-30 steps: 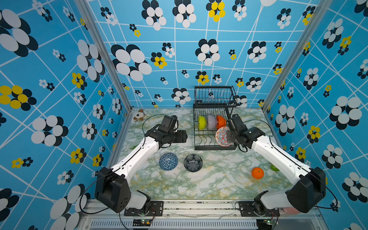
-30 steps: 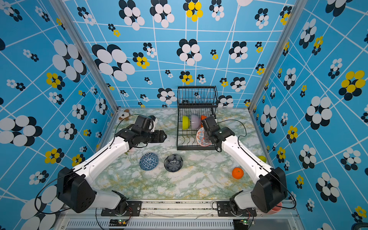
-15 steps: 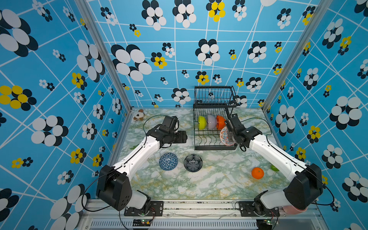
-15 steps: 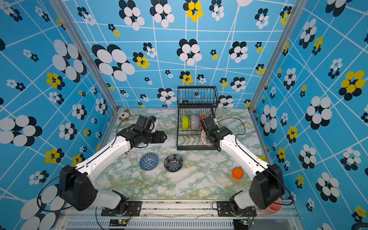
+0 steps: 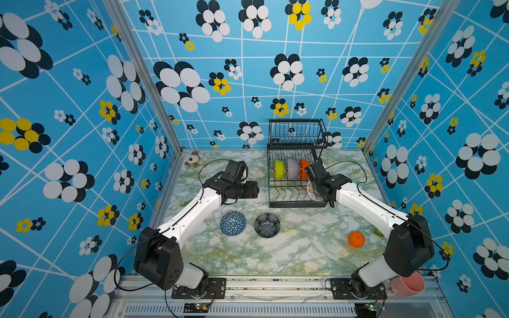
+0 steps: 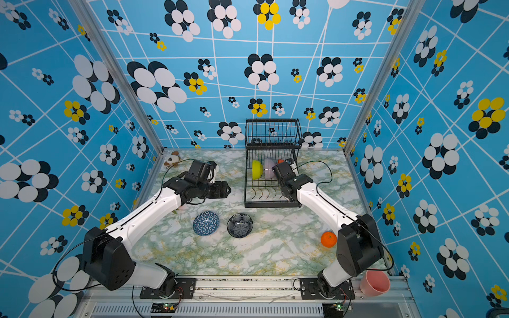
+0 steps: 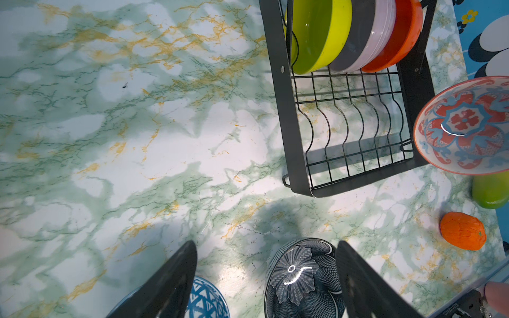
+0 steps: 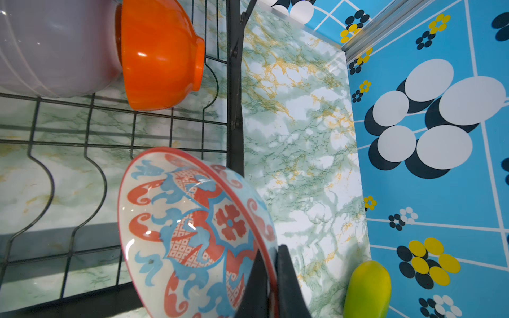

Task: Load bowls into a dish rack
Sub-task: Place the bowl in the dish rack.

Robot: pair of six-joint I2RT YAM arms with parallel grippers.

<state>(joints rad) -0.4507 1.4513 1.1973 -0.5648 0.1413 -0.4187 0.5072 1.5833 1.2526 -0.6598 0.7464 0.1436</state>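
while pinching the rim of the red-blue floral bowl (image 8: 192,220) with the right gripper (image 8: 271,264), one finger inside the rim and one outside, pressed tight together, holds that bowl tilted on edge at the right-hand end of the dish rack (image 5: 296,204). sets it over the front slots of the lower tray (image 5: 286,192), partly overlapping the rack's side frame; cannot tell whether it touches the wires. reaches there with the right arm (image 5: 366,205) stretched from its base at the near right edge, elbow raised high, forearm slanting inward to the rack's right front corner.

spreads the left gripper (image 7: 266,246) wide, with nothing gripped between the fingers. hovers it above the table (image 5: 289,247), near the rack's left side and pointing toward it. bends the left arm (image 5: 192,217) up from the near left base, elbow high, forearm running diagonally to the wrist.

holds three bowls on edge in the back row of the lower tray, packed side by side: lime-green bowl (image 5: 279,169), pale lilac bowl (image 5: 292,168), orange bowl (image 5: 303,166), with the orange one nearest the gripped bowl. carries the upper basket (image 5: 297,132) raised behind them.

shows two more bowls on the table in front of the rack, close together but apart: blue geometric bowl (image 5: 232,223) and black bowl with a white flower (image 5: 267,225). shows also an orange fruit (image 5: 356,239) and a green fruit (image 5: 379,232) toward the right side, a pink cup (image 5: 409,283) at the near right corner, and a plush toy (image 5: 192,159) at the far left corner.
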